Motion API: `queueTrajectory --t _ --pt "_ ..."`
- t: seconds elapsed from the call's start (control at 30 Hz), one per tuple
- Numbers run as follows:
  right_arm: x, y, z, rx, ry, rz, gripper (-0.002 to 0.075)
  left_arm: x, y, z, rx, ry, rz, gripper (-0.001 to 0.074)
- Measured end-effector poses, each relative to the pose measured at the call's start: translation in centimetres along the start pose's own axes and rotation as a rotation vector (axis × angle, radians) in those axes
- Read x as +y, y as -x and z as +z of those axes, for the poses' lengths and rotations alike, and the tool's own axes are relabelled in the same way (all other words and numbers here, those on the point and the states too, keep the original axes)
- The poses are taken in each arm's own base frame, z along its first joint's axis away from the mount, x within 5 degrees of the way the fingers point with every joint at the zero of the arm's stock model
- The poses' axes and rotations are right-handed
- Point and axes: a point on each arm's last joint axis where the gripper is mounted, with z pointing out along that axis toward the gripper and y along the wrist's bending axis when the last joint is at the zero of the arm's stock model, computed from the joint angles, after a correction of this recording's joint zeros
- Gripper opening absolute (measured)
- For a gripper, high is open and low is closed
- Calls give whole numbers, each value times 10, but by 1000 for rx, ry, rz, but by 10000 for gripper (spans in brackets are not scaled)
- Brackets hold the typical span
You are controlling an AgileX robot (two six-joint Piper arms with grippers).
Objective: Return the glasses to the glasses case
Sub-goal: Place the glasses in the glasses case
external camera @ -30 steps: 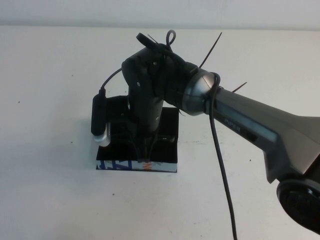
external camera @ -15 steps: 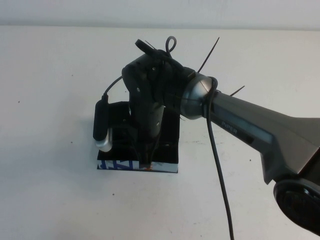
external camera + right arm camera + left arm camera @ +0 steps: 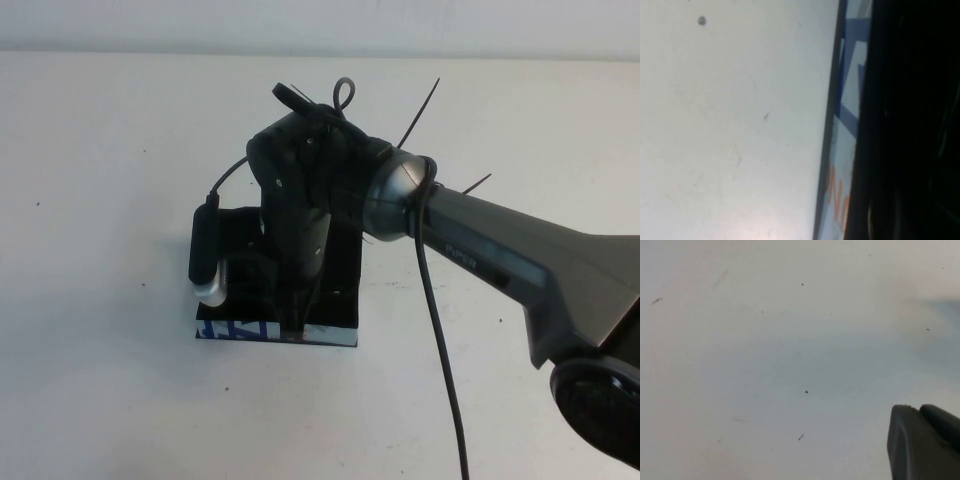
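The right arm reaches in from the near right of the high view, its grey link running up and left to a rounded silver wrist joint, from which the black wrist housing turns steeply downward. A black cable trails along the link toward the near edge, and cable-tie ends stick up around the joint. The right gripper (image 3: 291,322) points straight down at the middle of the scene, its tip low near the worktop; how its fingers stand cannot be made out. A small wrist camera hangs off the left side of that housing. The left gripper (image 3: 925,442) shows only as a dark finger edge in the left wrist view.
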Motion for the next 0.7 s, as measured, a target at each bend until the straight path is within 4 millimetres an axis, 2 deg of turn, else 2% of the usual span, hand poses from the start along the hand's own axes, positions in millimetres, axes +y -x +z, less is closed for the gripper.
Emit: queueTrajectory --t 0.1,0.23,0.3,0.47,0.7 --pt "0 0 0 -3 3 4 130 0 0 0 0 0 0 -4" --pt "1 0 -2 -7 3 7 291 0 0 0 0 0 0 -4" --pt "0 1 -8 -16 -6 7 337 0 0 0 0 0 0 -4" --pt "0 1 -31 -44 -40 8 371 0 0 0 0 0 0 -4" --pt "0 1 -42 -58 -59 8 350 0 0 0 0 0 0 -4"
